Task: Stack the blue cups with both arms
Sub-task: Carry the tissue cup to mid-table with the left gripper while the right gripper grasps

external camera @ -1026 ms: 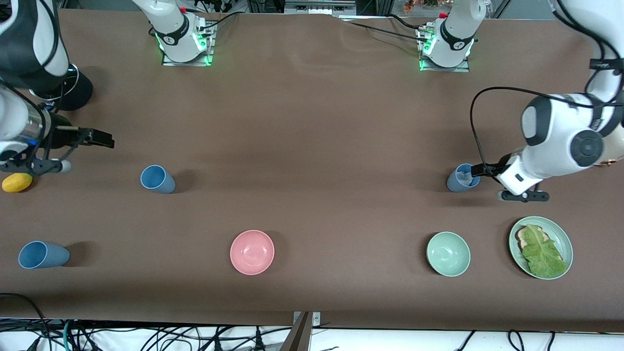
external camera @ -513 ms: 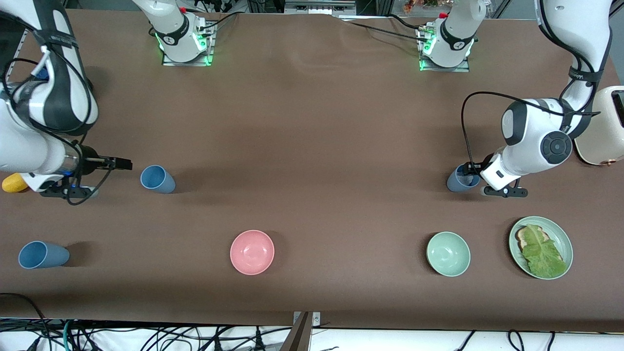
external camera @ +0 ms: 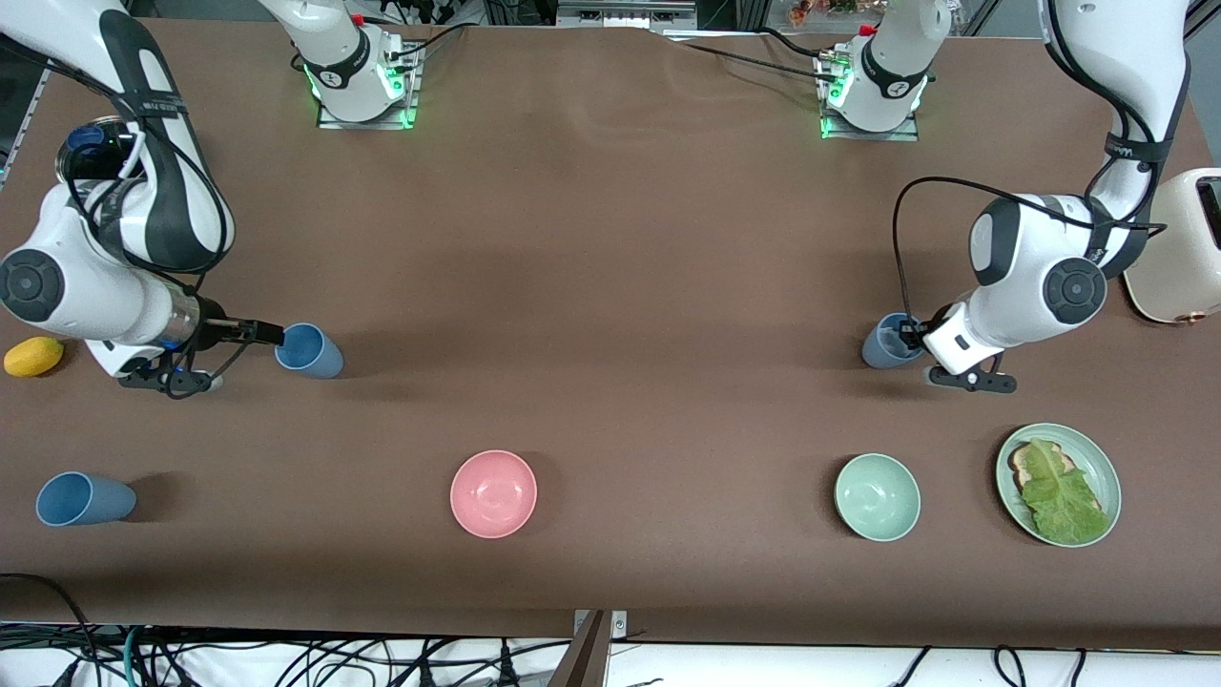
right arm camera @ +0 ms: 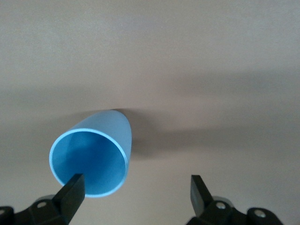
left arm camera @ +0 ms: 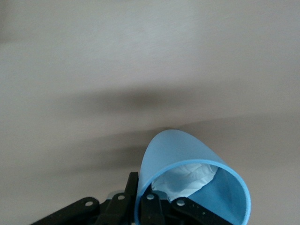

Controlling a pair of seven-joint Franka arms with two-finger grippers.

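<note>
Our right gripper (external camera: 270,333), fingers spread, sits just beside one blue cup (external camera: 307,350); our left gripper (external camera: 913,333) grasps the greyer cup's (external camera: 883,343) rim.

The toaster (external camera: 1181,250) is cut off by the front view's edge. The left gripper (external camera: 911,336) is largely hidden by its own wrist. In the left wrist view, the cup (left arm camera: 190,180) is cropped and a crumpled white tissue is visible inside.
</note>
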